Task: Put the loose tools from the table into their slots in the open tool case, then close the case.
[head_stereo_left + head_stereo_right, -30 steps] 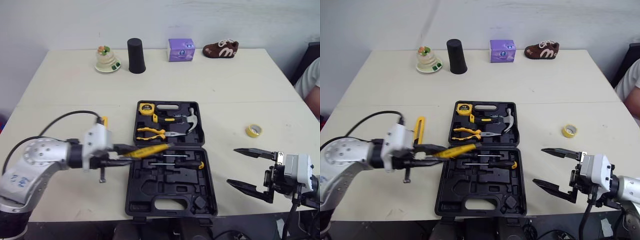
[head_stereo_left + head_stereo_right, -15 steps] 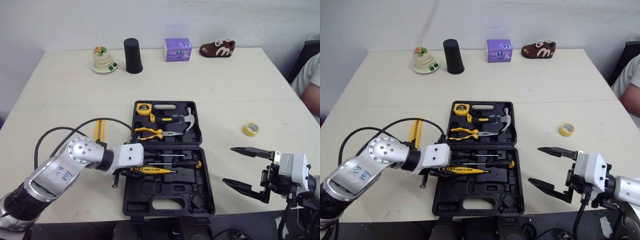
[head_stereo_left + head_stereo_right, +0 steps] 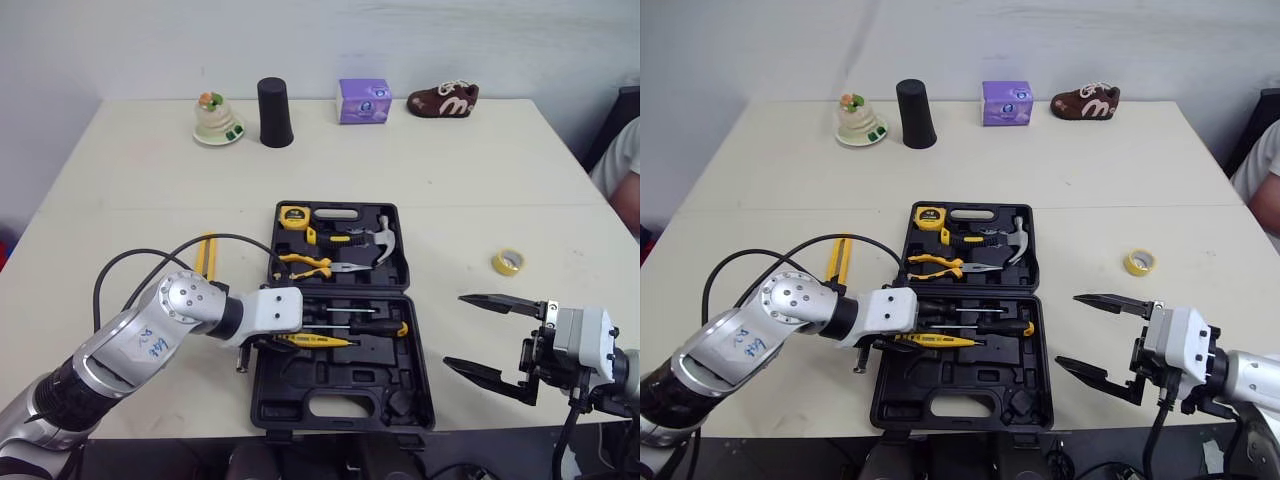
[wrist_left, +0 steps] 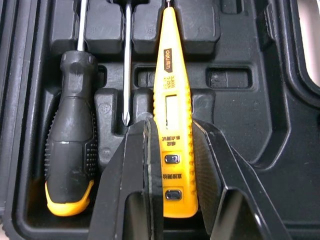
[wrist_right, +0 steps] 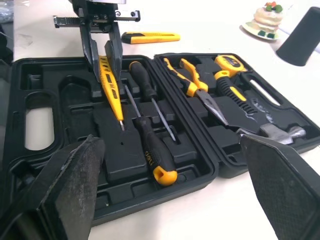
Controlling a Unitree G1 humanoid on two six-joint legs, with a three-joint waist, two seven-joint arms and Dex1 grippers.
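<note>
The open black tool case (image 3: 340, 390) lies at the table's front centre. My left gripper (image 3: 285, 332) reaches in from the left, shut on a yellow tester pen (image 4: 171, 100) that lies low in the case's near half, beside two black-handled screwdrivers (image 3: 385, 328). Pliers (image 3: 305, 264), a hammer (image 3: 380, 240) and a tape measure (image 3: 293, 215) sit in the far half. A yellow utility knife (image 3: 207, 252) lies on the table left of the case, and a yellow tape roll (image 3: 507, 262) to its right. My right gripper (image 3: 455, 330) hovers open right of the case.
Along the far edge stand a small cake ornament on a dish (image 3: 215, 118), a black cup (image 3: 274, 113), a purple box (image 3: 362, 100) and a brown shoe (image 3: 442, 99). A person's sleeve (image 3: 625, 165) shows at the right edge. My left arm's cable (image 3: 150, 262) loops over the table.
My left gripper carried the tester pen from above the case's left rim down into the near half, then stayed there. The right gripper held its place; the camera shifted slightly.
</note>
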